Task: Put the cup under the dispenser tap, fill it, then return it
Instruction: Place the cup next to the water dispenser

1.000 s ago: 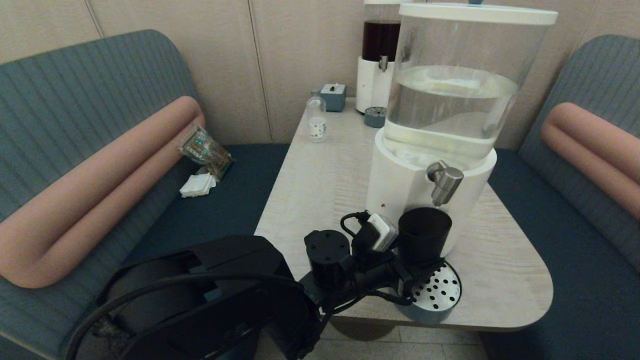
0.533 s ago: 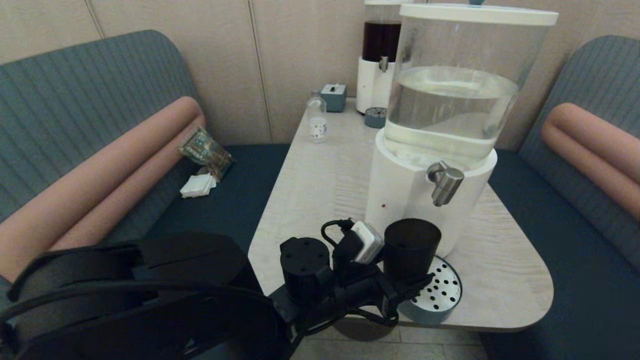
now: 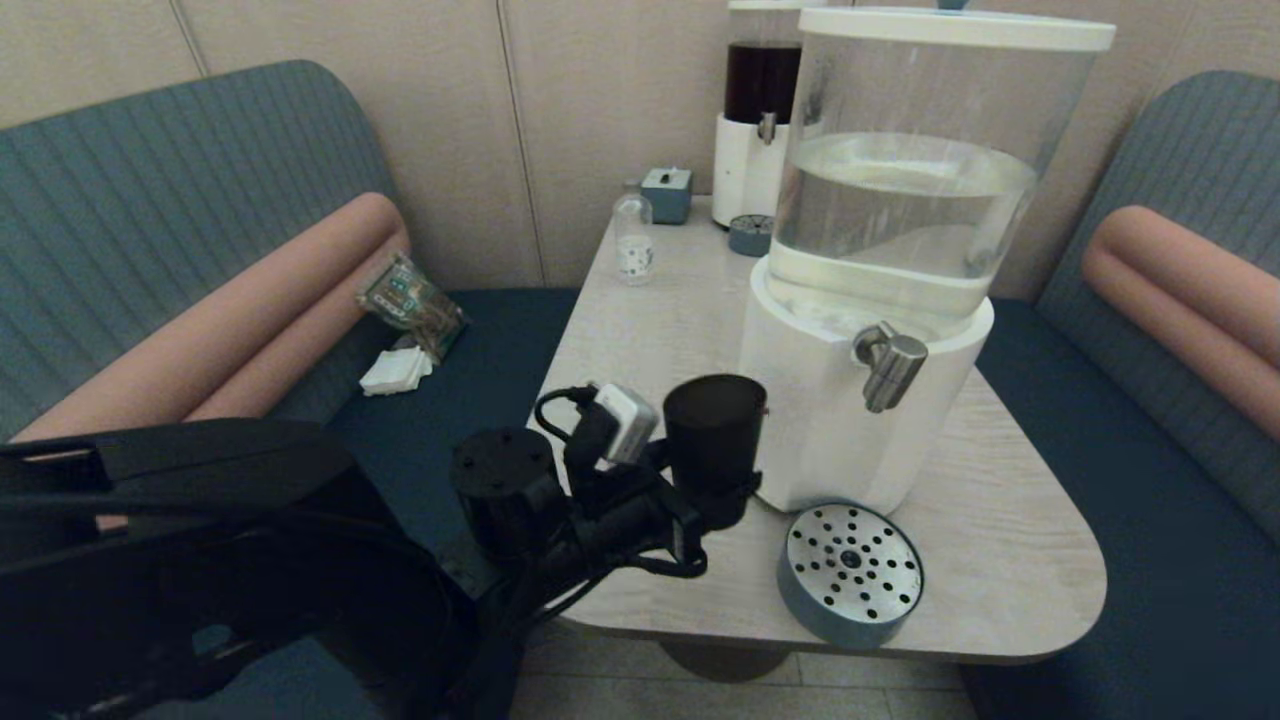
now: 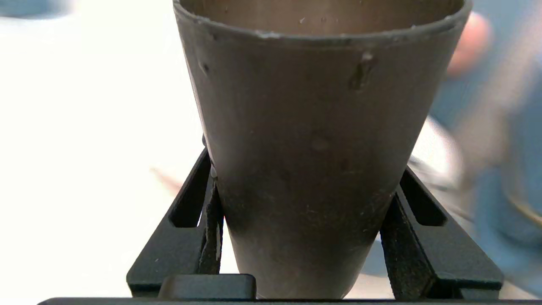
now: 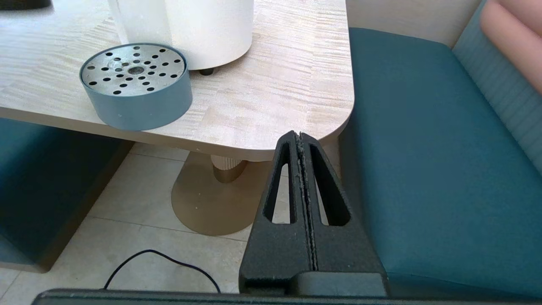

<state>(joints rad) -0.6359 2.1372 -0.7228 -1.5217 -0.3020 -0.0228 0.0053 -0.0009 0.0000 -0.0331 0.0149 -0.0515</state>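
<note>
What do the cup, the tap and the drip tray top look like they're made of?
The cup, held by the left gripper: matte black, probably plastic or coated metal, its surface dull and scuffed. The dispenser tap: brushed steel by its satin grey sheen. The drip tray: perforated metal plate over a blue-grey rim, likely plastic.

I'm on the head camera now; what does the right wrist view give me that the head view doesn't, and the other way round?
Only the right wrist view: the right gripper, fingers pressed shut on nothing, parked below the table's near corner above the floor; also the table's pedestal foot and a loose cable.

Only the head view: the left gripper shut on the cup, held left of the dispenser tap, not under it; the water tank and the small bottle.

Both: the perforated drip tray, nothing on it, the dispenser's white base and the tabletop.
</note>
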